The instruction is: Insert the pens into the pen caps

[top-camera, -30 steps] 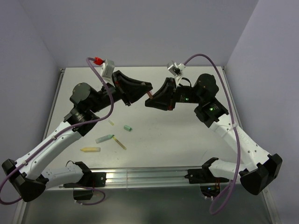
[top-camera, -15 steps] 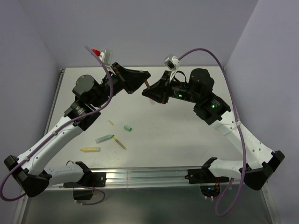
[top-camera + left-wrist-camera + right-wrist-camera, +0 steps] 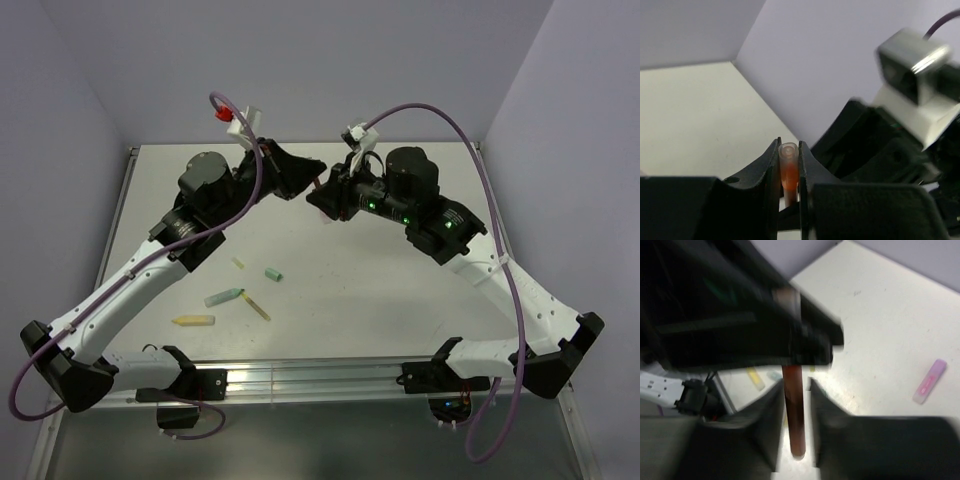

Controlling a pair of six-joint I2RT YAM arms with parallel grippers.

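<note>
Above the tabletop (image 3: 400, 290) at 12 o'clock, the left gripper (image 3: 316, 178) pinches an orange cap (image 3: 788, 169), the right gripper (image 3: 316, 202) (opposite) is open around an orange-red pen (image 3: 792, 410).

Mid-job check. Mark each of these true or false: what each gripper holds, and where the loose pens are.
1. The left gripper is clamped on an orange cap. True.
2. The right gripper is empty. False: a reddish pen is between its open fingers.
3. The green pen is held between the two grippers. False: it lies on the table, near the left arm.
4. A pink pen lies on the table. True.
5. A yellow pen lies on the table. True.
</note>
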